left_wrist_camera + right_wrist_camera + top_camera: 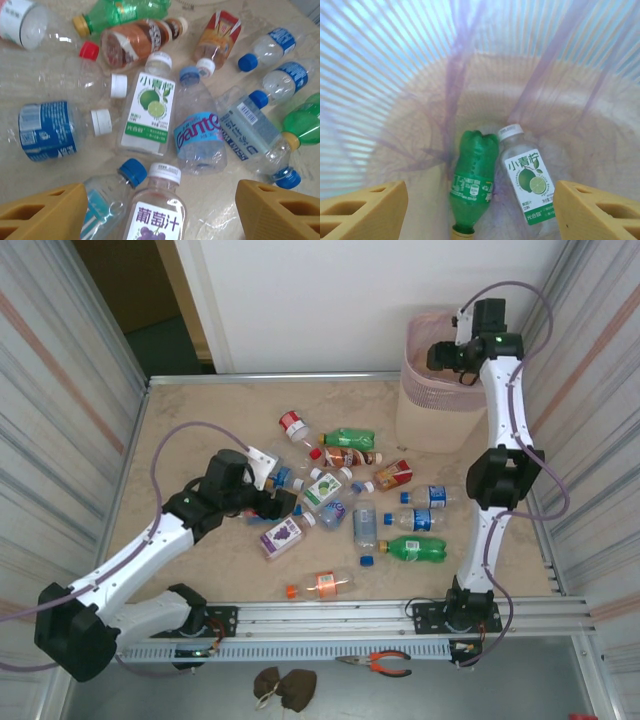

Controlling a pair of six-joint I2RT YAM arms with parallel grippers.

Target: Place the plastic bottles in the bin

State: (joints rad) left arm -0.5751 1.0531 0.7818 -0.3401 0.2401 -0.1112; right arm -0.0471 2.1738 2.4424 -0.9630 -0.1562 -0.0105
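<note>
My left gripper (272,502), left of centre in the top view, hangs with fingers apart above the plastic bottles (350,500) strewn across the middle of the table (190,410). A grape-label bottle (156,220) shows between my fingers at the wrist view's bottom edge. At upper right, my right gripper (447,356) is spread wide over the bin (430,415), where a green bottle (472,172) and a lime-label bottle (529,185) lie side by side.

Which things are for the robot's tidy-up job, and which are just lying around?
For the job: scattered plastic bottles; pink bin; green bottle and lime-label bottle already inside it.
Just lying around: orange-handled pliers; dark bundle.
</note>
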